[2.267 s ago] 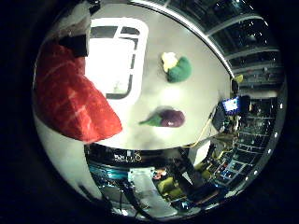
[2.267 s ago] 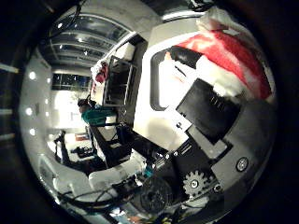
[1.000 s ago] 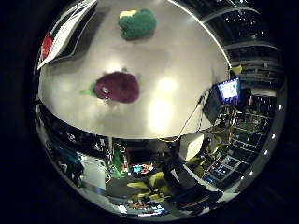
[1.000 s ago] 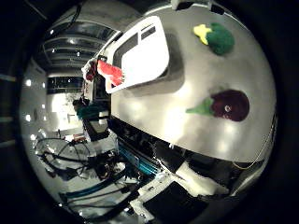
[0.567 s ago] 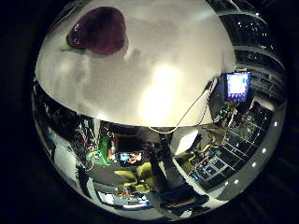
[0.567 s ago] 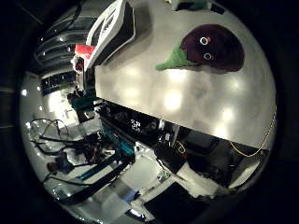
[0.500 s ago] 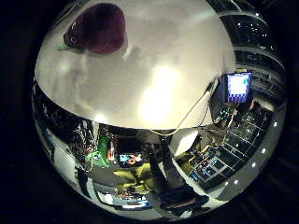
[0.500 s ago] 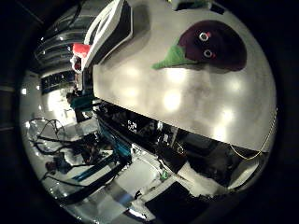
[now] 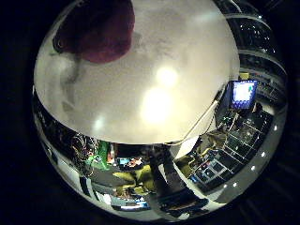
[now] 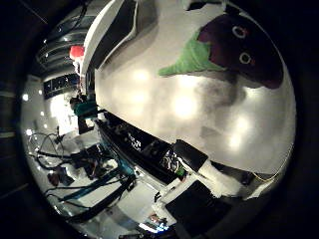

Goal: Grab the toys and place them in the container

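Eggplant toy point(image 10: 244, 50), a plush one w/ dark purple body, green leafy cap and stalk, and two round white-ringed eyes, lies on its side on the white table point(image 9: 154, 93). It fills a big share of the thumb-side palm view, so it sits close under the palm. Green stalk end points toward the container; the rounded purple end points away from it. The little-finger-side view catches the same toy only as a dark purple mound near the table's far part, w/ a soft shadow beside it on the tabletop. Container point(image 10: 112, 37), a white tray w/ raised rim and dark inside as seen from this low angle, rests on the same table, well apart from the eggplant toy. Something red point(image 10: 76, 51) shows just past the container's far end; can't tell if it sits in it or beside it. Tabletop is glossy, w/ several bright light spots reflected on it. Beyond the table edge: cluttered lab room, a lit monitor point(image 9: 243, 92) w/ a blue screen, shelving, dark equipment under and around the table, rows of ceiling lights. White and black parts point(image 10: 199, 191) at the lower edge of the thumb-side view look like the hand's own body; no fingers can be made out, so can't tell whether the hand is open or closed. The eggplant toy rests free on the table.
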`<action>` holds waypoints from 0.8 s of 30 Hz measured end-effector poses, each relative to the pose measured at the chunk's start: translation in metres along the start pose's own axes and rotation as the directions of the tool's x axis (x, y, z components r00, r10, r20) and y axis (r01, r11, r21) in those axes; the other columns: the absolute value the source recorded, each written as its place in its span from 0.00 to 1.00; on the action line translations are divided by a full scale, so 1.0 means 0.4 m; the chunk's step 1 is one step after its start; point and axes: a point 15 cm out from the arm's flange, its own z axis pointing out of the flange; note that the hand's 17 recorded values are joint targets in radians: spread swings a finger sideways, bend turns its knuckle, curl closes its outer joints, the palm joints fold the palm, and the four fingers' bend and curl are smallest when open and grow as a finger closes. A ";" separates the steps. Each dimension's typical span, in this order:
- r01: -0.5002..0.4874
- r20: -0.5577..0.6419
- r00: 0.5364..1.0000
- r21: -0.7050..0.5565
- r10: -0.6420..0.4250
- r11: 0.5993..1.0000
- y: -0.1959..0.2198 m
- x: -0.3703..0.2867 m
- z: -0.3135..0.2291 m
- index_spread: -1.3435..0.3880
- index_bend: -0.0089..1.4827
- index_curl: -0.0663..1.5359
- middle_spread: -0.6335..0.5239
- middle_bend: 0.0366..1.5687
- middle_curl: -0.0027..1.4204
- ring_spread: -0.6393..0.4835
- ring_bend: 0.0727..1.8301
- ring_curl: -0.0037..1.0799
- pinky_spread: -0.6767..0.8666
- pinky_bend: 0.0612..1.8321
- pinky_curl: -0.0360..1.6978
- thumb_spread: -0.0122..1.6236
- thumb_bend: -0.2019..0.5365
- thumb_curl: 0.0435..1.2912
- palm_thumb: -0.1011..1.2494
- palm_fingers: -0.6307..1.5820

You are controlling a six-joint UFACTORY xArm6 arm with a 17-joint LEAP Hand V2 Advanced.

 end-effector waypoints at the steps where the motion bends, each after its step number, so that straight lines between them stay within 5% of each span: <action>1: -0.001 0.000 1.000 0.002 0.001 1.000 -0.005 0.002 0.006 0.57 0.11 0.20 0.57 0.12 0.24 0.72 0.14 0.25 0.71 0.24 0.19 0.59 0.24 0.22 0.59 0.34; 13: -0.003 -0.037 0.999 0.079 0.006 0.997 -0.089 0.051 0.029 0.55 0.11 0.22 0.47 0.15 0.24 0.53 0.17 0.25 0.63 0.24 0.18 0.58 0.25 0.24 0.67 0.46; 20: -0.029 -0.076 0.996 0.171 0.042 0.985 -0.129 0.105 0.012 0.52 0.11 0.21 0.37 0.21 0.26 0.35 0.30 0.27 0.39 0.32 0.17 0.58 0.25 0.24 0.71 0.63; 21: -0.034 -0.080 0.996 0.180 0.049 0.983 -0.130 0.114 0.010 0.52 0.13 0.21 0.34 0.26 0.28 0.33 0.34 0.30 0.32 0.37 0.19 0.58 0.25 0.25 0.71 0.74; 24: -0.034 -0.087 0.995 0.191 0.052 0.981 -0.134 0.120 0.006 0.50 0.16 0.25 0.29 0.34 0.32 0.28 0.41 0.35 0.18 0.41 0.21 0.58 0.25 0.25 0.73 0.84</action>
